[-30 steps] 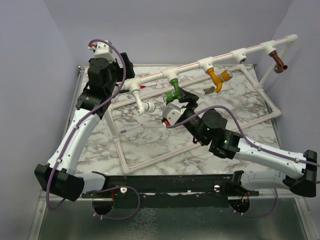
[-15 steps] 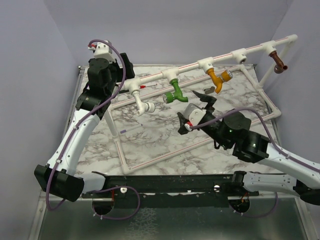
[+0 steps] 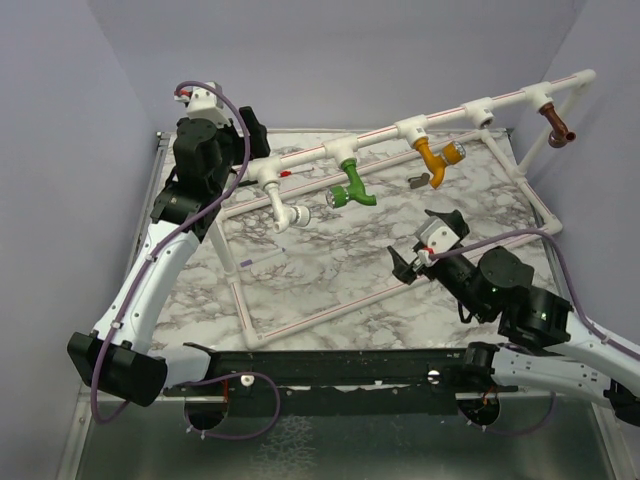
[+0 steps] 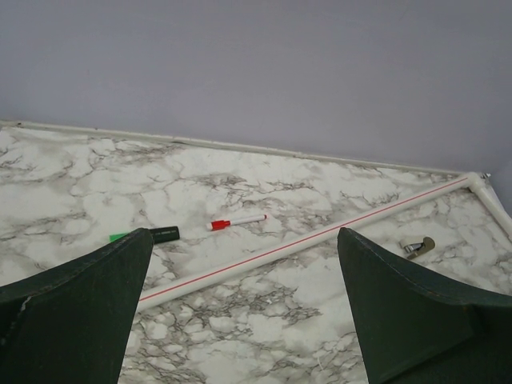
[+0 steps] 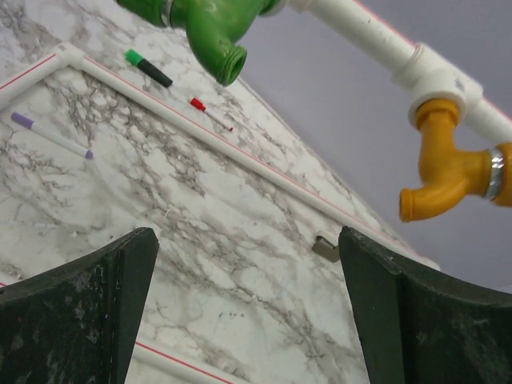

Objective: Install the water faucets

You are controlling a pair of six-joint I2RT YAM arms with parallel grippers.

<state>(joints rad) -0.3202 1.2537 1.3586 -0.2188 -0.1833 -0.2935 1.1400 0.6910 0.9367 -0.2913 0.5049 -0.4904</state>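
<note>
Dark jaws of the right end effector [image 3: 420,245] stood fully apart, empty, touching nothing. It hung high over the worktop [image 3: 300,285], right of centre, well clear of the raised pipe [image 3: 385,133]. Its wrist view showed the green faucet [image 5: 212,28] and the yellow faucet [image 5: 444,172], neither between the jaws.

Left end effector [image 3: 255,138]: also wide apart and empty, sitting by the left end of the raised pipe, near the white faucet [image 3: 285,207] but not on it.

Faucets: the four visible ones hung from tees on the raised pipe. Left to right: white, green, yellow, then the brown faucet [image 3: 556,125]. The tee [image 3: 480,108] between yellow and brown looked bare. No loose faucet was visible on the worktop, only a grey metal piece [image 3: 420,181] and a few markers [image 4: 238,221].

Handling, my read: light, rigid moulded plastic, smooth and a bit slippery, with the silver end harder than the body. Not fragile, but the thread would likely cross if driven in crooked, and the thin pipe would probably flex under a push.

Best hold: across the straight stem just below the tee, jaws square to the thread axis so it can be turned. Avoid the bent spout, which would likely cam out, and the silver end, which is round and slick.
</note>
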